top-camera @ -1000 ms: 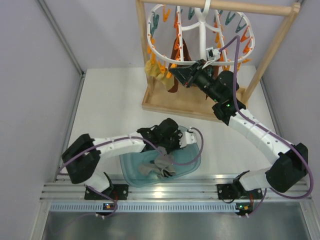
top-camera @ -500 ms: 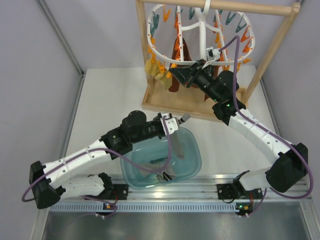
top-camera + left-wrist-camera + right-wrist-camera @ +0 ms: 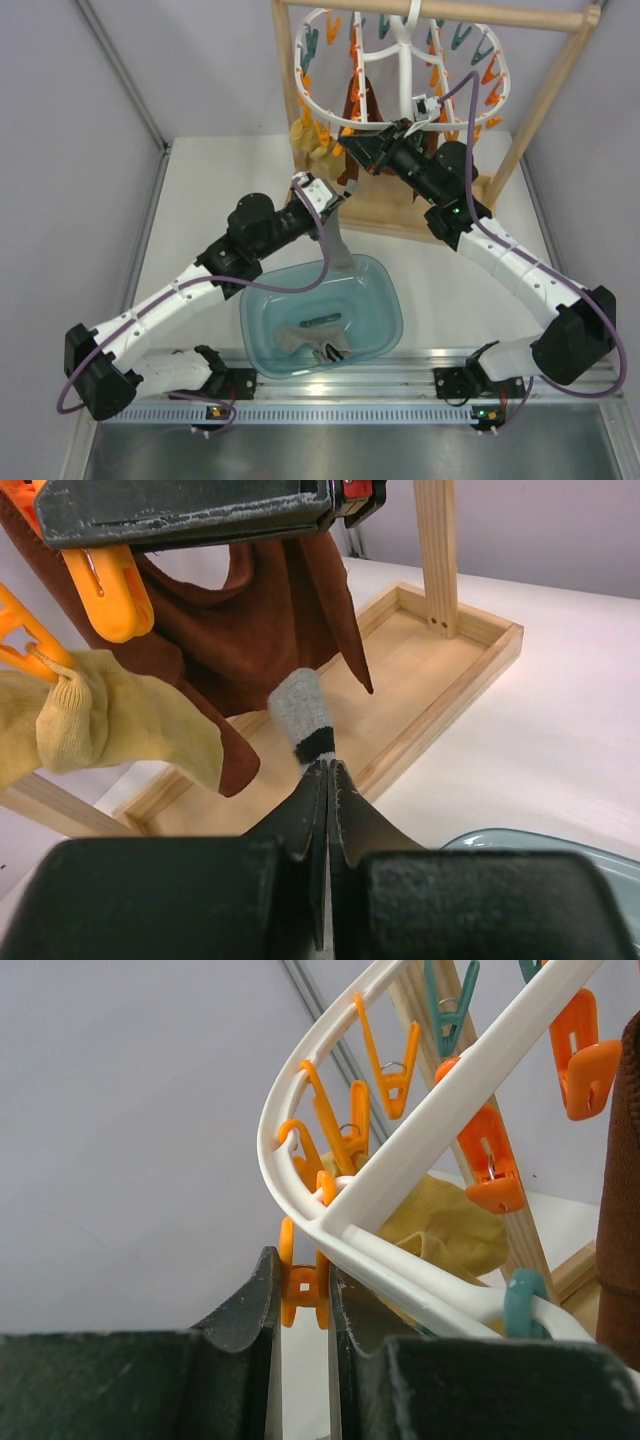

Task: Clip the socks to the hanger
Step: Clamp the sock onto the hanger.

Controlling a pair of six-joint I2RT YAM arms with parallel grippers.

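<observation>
Pinching a grey sock (image 3: 298,708), your left jaws are pressed fully together, and the fabric runs out past their tips with its dark-and-white striped band just beyond them. In the overhead view that sock hangs limp below the left jaws, its lower end level with the far rim of the teal basin (image 3: 388,292), where the loose socks (image 3: 318,340) lie in a heap well below and behind the jaws. Ahead of the left jaws and off to their left, a mustard-yellow sock (image 3: 120,730) hangs from an orange peg (image 3: 100,595). Straight ahead, behind the grey sock, the dark brown socks (image 3: 265,610) drape down over the tray base of the wooden rack (image 3: 437,550), which stands on the white bench (image 3: 570,710). Your right jaws are closed on an orange clip (image 3: 300,1285), one finger against each side of it, and the clip dangles from the white hanger (image 3: 400,1155). The hanger's ring curves up and away above those jaws, carrying further orange clips and a teal clip (image 3: 520,1302) just to their right. More yellow sock fabric shows beyond the right jaws, under the ring. Seen from overhead, the two sets of jaws are near each other but apart, with the right jaws farther back at the hanger's lower edge.
</observation>
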